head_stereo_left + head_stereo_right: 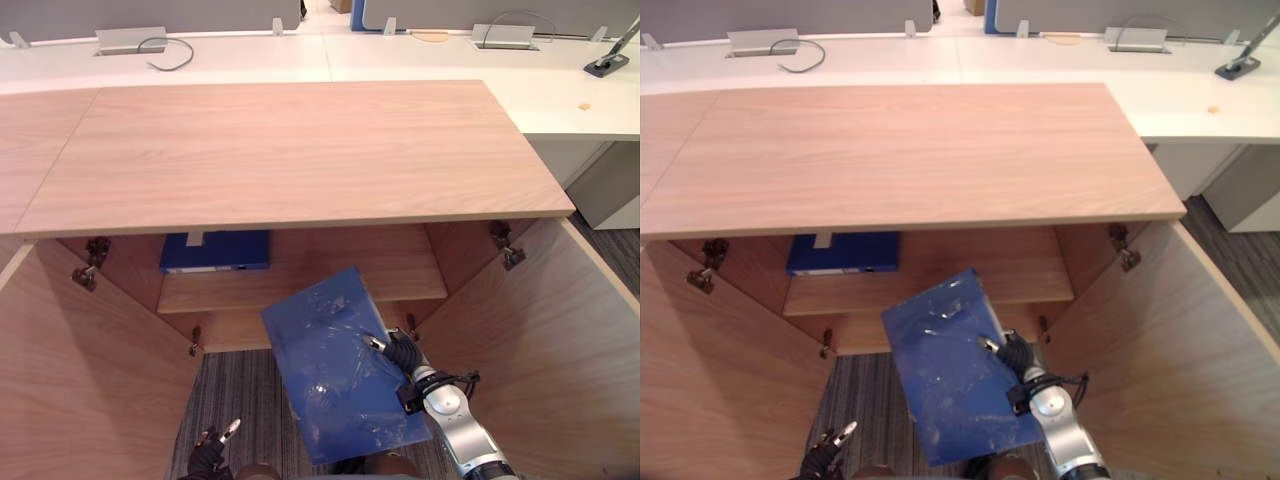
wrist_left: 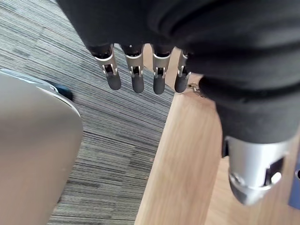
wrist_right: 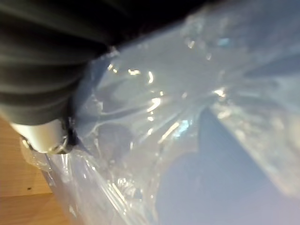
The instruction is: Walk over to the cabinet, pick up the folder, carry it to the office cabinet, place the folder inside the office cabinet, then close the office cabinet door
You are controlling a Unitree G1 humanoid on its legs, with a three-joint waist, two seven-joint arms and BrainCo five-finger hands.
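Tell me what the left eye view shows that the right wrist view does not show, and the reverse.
Left eye view: the whole cabinet with its doors swung open, its shelf bearing a dark blue binder, the grey carpet, and the left hand low at the left. Right wrist view: from very close, the wrinkled, shiny clear film over the folder. Both: the blue folder gripped by the right hand, and some cabinet wood.
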